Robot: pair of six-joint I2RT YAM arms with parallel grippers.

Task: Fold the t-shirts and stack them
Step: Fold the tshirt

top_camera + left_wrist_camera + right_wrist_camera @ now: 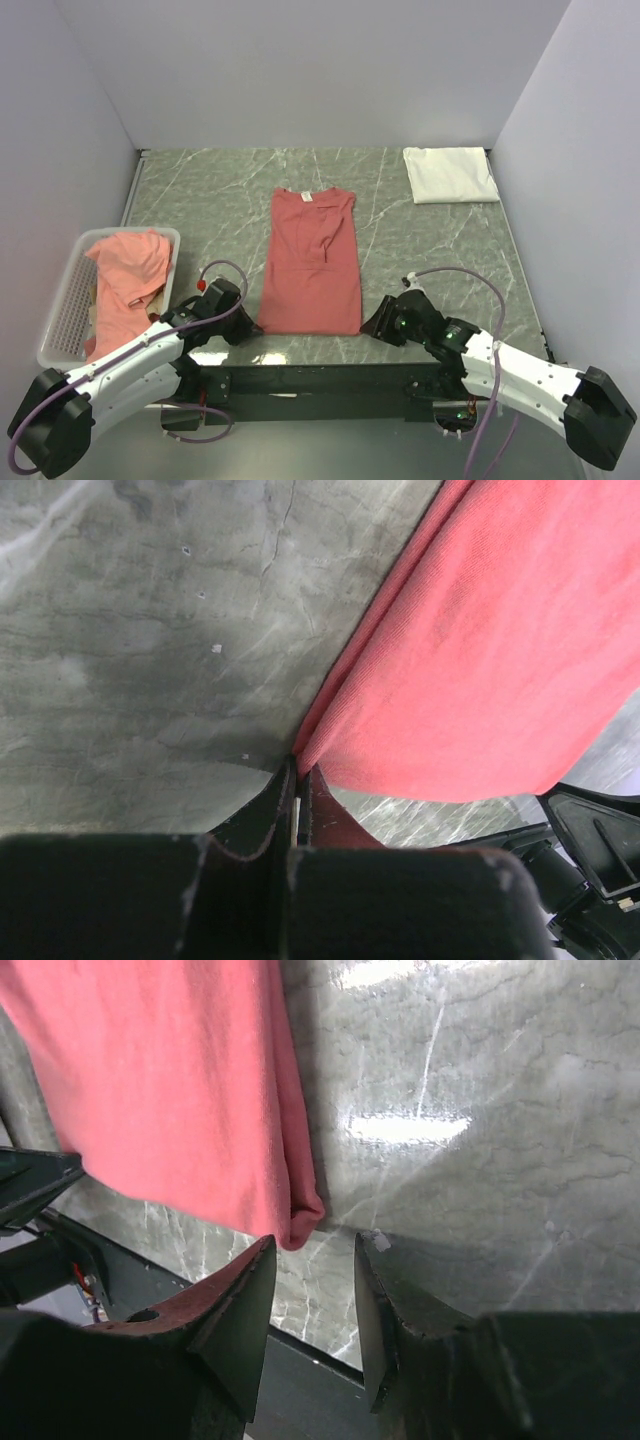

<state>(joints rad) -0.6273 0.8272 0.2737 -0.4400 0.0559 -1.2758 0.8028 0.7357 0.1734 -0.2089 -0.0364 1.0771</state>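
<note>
**Near hem of the centre shirt: one corner held, one free**

The salmon t-shirt (pixel 312 262) lies in the middle of the table (pixel 200 190), collar away from me, sleeves turned in so it forms a long narrow panel. I judge that shape is the lengthwise fold done, with the crosswise fold to come.

The left gripper (pixel 297 770) sits at the near-left corner, fingers pressed together. The hem runs into the gap between them, so I read it as pinching that corner, ready to carry it toward the collar.

The right gripper (pixel 315 1245) is at the near-right corner with its fingers spread. The corner lies flat just ahead of them, untouched.

The white t-shirt (pixel 450 174) rests folded at the far right, probably the base of the stack. More salmon shirts (pixel 125 275) are heaped in the basket (pixel 62 300) at left.

Not resolved: how many fabric layers the left fingers have; how many shirts the basket holds; the arms hide part of the near table edge.
</note>
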